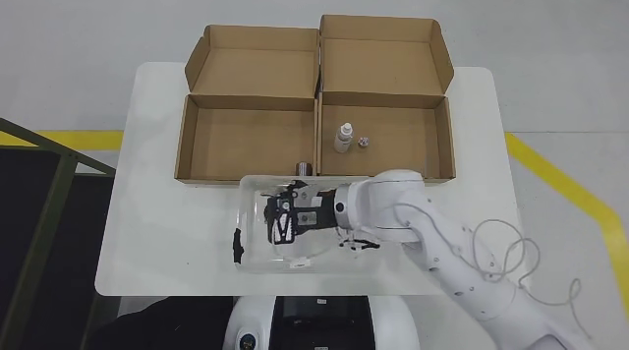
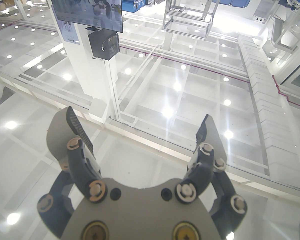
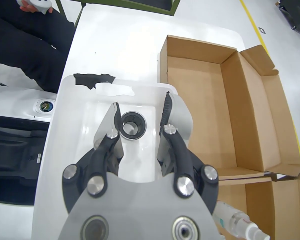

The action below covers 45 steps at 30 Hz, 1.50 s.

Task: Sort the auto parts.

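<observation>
Black ring-shaped metal bearing (image 3: 133,125) is lying between my right gripper's (image 3: 141,111) partly open fingers (image 3: 166,111), flat in the shallow white plastic tray (image 3: 65,126). I'm judging it stiff, smooth and dense, so I'm favouring a pinch across its outer wall. Left gripper (image 2: 138,116) is gaping.

The right arm (image 1: 403,210) hides much of the bin (image 1: 254,189); the part (image 1: 364,140) by the bottle (image 1: 343,137) is too small to identify.

Left gripper (image 2: 138,128) points up at a gridded ceiling (image 2: 202,88) dotted with round lights, jaws spread wide apart. A dark screen (image 2: 85,1) is mounted on a white pillar (image 2: 90,76). An open metal frame (image 2: 187,13) stands near it.
</observation>
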Tool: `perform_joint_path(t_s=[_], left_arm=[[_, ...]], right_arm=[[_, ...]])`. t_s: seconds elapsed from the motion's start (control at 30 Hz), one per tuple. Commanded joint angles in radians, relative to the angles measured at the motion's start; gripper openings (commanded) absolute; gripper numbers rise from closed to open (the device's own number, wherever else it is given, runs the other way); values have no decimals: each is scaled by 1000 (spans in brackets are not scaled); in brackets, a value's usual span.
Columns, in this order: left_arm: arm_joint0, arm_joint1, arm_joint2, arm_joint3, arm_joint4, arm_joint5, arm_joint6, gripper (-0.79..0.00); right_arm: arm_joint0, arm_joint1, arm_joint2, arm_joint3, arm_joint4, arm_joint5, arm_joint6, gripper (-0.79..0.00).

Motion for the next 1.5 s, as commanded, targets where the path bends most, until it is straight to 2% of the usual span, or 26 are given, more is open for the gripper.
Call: perform_joint_path(t_s=[0.0, 0.13, 0.2, 0.4, 0.63, 1.13, 1.3, 1.4, 1.47], left_arm=[[0, 0, 0, 0, 0, 0, 0, 0], [0, 0, 0, 0, 0, 0, 0, 0], [0, 0, 0, 0, 0, 0, 0, 0], [0, 0, 0, 0, 0, 0, 0, 0], [0, 0, 0, 0, 0, 0, 0, 0], [0, 0, 0, 0, 0, 0, 0, 0], [0, 0, 0, 0, 0, 0, 0, 0], [0, 0, 0, 0, 0, 0, 0, 0], [0, 0, 0, 0, 0, 0, 0, 0]], right_arm=[[-6, 0, -9, 11, -10, -2, -6, -422], [-7, -2, -24, 46, -21, -4, -20, -400], [-3, -3, -30, 62, -28, -3, -25, -326], [10, -8, -47, 105, -47, 4, -45, -271], [35, -20, -76, 171, -61, 19, -78, -271], [82, -50, -131, 300, -76, 33, -129, -219], [93, -60, -147, 345, -73, 41, -150, -237], [101, -67, -157, 367, -76, 47, -168, -169], [105, -71, -162, 379, -82, 48, -180, -172]])
